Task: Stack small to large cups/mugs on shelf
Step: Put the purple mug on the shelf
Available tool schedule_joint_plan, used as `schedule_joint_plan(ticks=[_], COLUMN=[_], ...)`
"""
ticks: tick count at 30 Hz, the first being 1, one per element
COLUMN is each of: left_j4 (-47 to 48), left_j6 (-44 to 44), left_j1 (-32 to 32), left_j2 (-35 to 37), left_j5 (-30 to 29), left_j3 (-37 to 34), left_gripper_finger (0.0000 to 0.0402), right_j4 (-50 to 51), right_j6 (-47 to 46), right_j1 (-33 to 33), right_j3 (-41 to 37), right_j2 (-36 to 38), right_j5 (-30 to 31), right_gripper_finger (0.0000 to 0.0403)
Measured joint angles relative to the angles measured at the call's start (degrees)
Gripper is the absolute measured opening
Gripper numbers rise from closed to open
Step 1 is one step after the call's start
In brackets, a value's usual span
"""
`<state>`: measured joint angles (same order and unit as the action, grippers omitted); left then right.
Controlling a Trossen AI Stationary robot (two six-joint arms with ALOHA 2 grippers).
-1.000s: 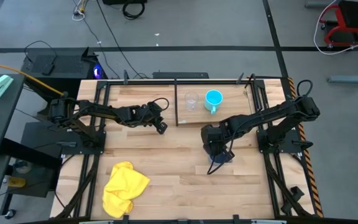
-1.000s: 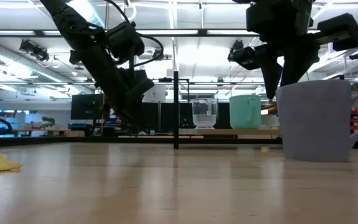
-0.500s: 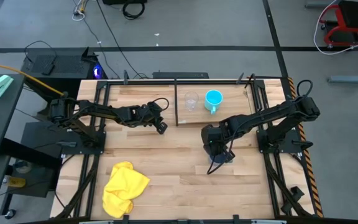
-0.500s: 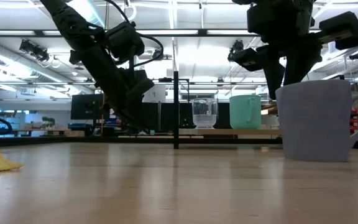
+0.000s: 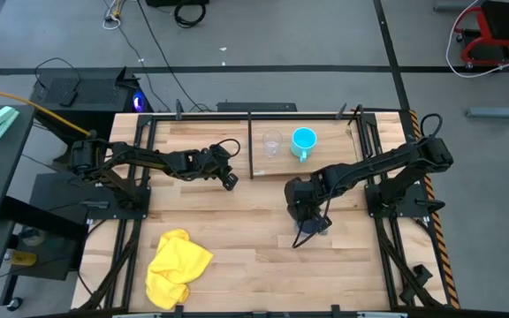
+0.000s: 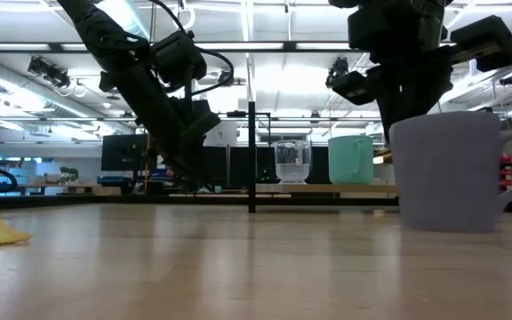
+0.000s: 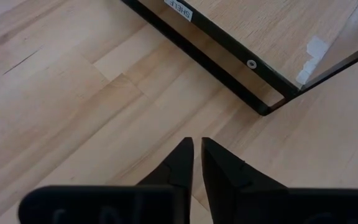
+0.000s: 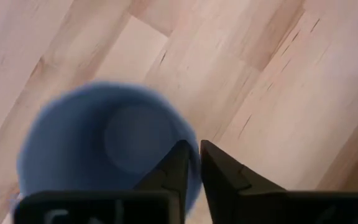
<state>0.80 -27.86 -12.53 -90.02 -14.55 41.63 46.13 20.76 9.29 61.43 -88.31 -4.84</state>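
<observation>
The grey-blue mug (image 6: 452,169) stands open side up on the tabletop at the near right, and shows from above in the right wrist view (image 8: 104,143). My right gripper (image 5: 307,217) is over it, shut on its rim. The clear cup (image 5: 272,143) and the cyan mug (image 5: 304,140) stand side by side on the shelf board (image 5: 325,155), just right of its black upright (image 5: 251,141). My left gripper (image 5: 230,181) is shut and empty, just above the table left of the shelf's near corner (image 7: 263,109). My right gripper has the mug's rim (image 8: 190,140) between its fingers: one finger (image 8: 176,165) inside the mug, the other (image 8: 219,171) outside. The fingers come from above, pointing down. The mug stays upright; I cannot tell whether its base is still on the table.
A crumpled yellow cloth (image 5: 178,265) lies at the table's near left. Black frame rails run along both sides of the table (image 5: 140,177). Bare wood lies between the mug and the shelf.
My right gripper has shifted a little toward the table's left edge, and the grey-blue mug has gone with it, still upright.
</observation>
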Motion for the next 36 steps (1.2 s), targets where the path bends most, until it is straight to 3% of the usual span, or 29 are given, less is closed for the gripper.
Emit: schedule_joint_plan(ticks=[5, 18, 29, 36], left_j4=[0.0, 0.0, -0.02, 0.0], left_j6=[-0.02, 0.01, -0.04, -0.04], left_j1=[0.0, 0.0, 0.02, 0.01], left_j2=[0.0, 0.0, 0.0, 0.0], left_j5=[0.0, 0.0, -0.01, 0.0], left_j3=[0.0, 0.0, 0.0, 0.0], left_gripper_finger=[0.003, 0.0035, 0.0021, 0.0028], right_j4=[-0.21, 1.9, 20.34, 32.78], right_j6=[-0.72, -15.14, -21.78, -25.58], right_j1=[0.01, -0.23, -1.15, -9.36], right_j3=[0.02, 0.05, 10.91, 17.07], right_j2=[0.05, 1.89, 6.66, 10.72], right_j5=[-0.2, 2.35, 9.78, 10.87], right_gripper_finger=[0.0011, 0.0004, 0.0003, 0.0002])
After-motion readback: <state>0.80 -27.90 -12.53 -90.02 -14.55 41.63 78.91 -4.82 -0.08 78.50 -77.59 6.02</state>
